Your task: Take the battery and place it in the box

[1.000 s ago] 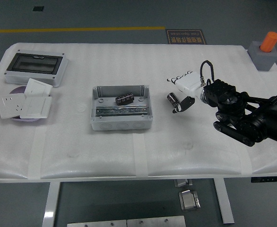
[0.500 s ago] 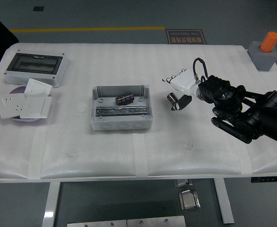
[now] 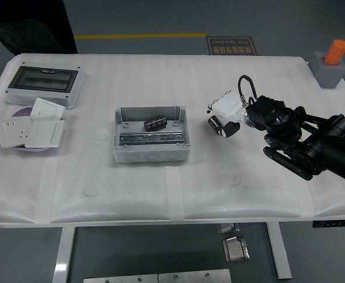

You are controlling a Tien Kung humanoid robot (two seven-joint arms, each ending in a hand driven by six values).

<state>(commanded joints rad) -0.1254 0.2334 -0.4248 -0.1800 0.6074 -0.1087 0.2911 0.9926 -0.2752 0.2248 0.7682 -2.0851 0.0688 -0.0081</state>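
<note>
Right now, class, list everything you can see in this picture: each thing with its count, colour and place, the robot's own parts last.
Box: one, grey, open, table centre.
Battery in box: one, black, lying inside near the far wall.
Battery on table: one, black with a silver end, right of the box, at the right hand's fingers.
Enclosure: one, grey with a dark window, far left.
Switch plates: three, white, left edge, overlapping on a purple disc.
Block: one, grey, far right corner, with an orange cylinder on it.
Table: one, white.
Person: one, dark clothing, far left side.
Right hand: one, white and black, open at the battery.
Right arm: one, black, from the right.
</note>
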